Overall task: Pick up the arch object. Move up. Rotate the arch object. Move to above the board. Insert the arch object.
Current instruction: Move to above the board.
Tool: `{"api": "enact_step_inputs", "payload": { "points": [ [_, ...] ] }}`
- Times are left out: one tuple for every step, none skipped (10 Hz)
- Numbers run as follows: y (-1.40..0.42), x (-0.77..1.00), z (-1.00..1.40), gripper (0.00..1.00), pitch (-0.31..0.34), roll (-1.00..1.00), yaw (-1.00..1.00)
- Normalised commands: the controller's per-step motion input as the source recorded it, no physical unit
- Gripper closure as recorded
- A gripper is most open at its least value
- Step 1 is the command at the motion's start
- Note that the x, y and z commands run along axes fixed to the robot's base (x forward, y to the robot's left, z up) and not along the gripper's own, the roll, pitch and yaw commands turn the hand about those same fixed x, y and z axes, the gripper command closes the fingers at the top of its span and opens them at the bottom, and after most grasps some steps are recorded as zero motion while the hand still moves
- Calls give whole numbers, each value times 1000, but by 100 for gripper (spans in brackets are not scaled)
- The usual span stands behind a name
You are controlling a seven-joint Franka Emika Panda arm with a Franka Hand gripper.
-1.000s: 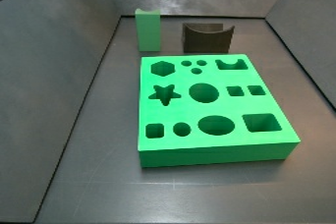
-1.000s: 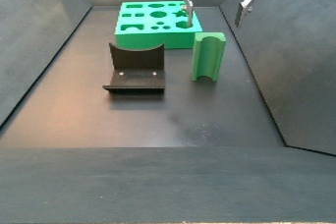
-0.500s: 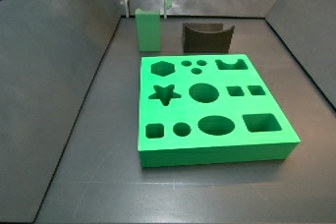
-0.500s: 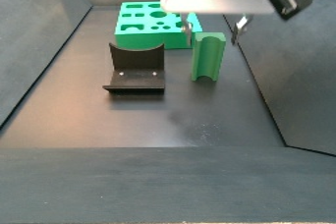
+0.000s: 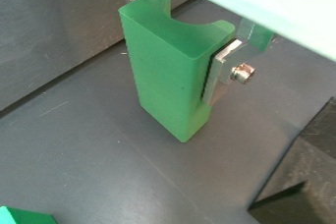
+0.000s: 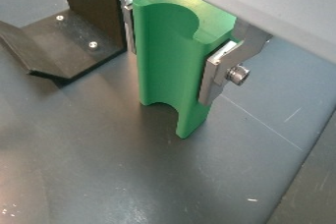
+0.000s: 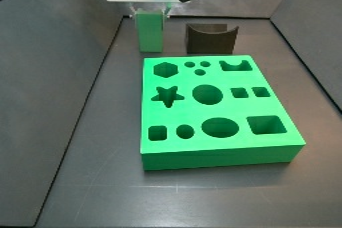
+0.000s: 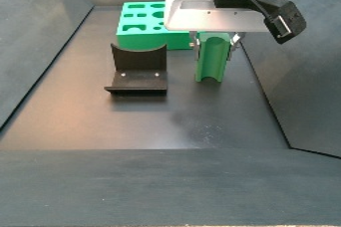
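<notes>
The arch object [image 6: 171, 61] is a tall bright green block with a round scoop in its top. It stands upright on the dark floor in both side views [image 7: 151, 34] [image 8: 212, 64]. My gripper [image 6: 172, 71] has come down over it. One silver finger [image 6: 221, 71] lies flat against one side of it and the other finger [image 6: 132, 27] against the opposite side. In a wrist view the gripper [image 5: 174, 46] clasps the arch object [image 5: 164, 71] the same way. The board [image 7: 221, 157] lies nearer the camera, and in a side view the board [image 8: 134, 38] lies behind the arch object.
The dark fixture [image 7: 210, 38] stands right beside the arch object, and its base plate shows in a side view [image 8: 136, 80] and a wrist view [image 6: 53, 46]. Grey walls [image 7: 80, 22] enclose the floor on both sides and at the back.
The gripper has descended from above the arch object until its fingers straddle and meet the block's sides. The arch object, board and fixture have not moved.
</notes>
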Motion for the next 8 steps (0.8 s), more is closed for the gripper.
{"api": "enact_step_inputs", "payload": {
  "points": [
    [122, -103, 1000, 100, -126, -14, -35],
    [111, -102, 1000, 100, -83, -37, -29],
    [108, -94, 1000, 100, -38, -59, -24],
    [107, -90, 1000, 100, -9, -72, -22],
    [102, -86, 1000, 100, 15, -93, -24],
    [101, -86, 1000, 100, 12, -104, -25],
    [96, -85, 1000, 100, 4, -116, -27],
    [93, -84, 1000, 100, 1, -128, -30]
  ]
}}
